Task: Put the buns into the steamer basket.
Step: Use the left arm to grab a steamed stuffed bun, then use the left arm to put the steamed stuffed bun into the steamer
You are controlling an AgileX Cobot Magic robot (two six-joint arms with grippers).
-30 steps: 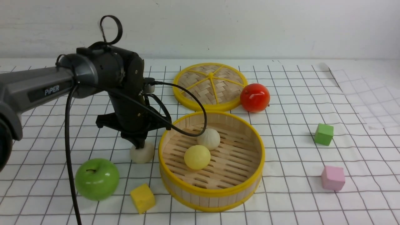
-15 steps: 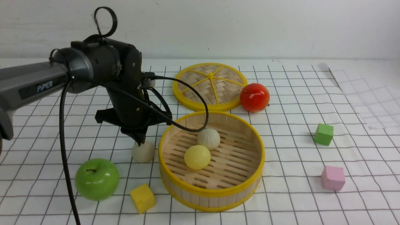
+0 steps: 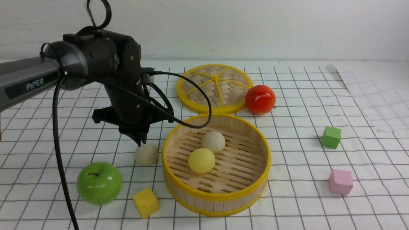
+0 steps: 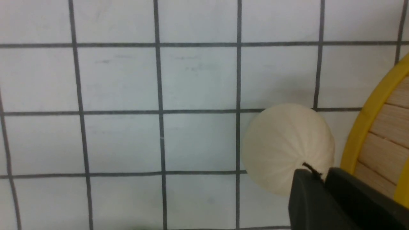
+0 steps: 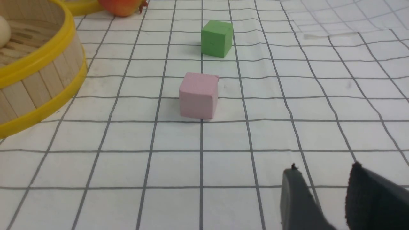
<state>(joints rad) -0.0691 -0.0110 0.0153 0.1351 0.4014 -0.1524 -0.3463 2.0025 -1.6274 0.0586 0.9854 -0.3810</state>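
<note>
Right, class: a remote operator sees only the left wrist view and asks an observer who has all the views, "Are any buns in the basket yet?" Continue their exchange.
Observer: Two. A cream bun and a yellow bun lie on the slats of the steamer basket.
Operator: What lies near the loose bun I see?
Observer: A green apple and a yellow cube, both nearer the robot than it.
Operator: And the other arm?
Observer: Its right hand is open and empty, near a pink cube.
</note>
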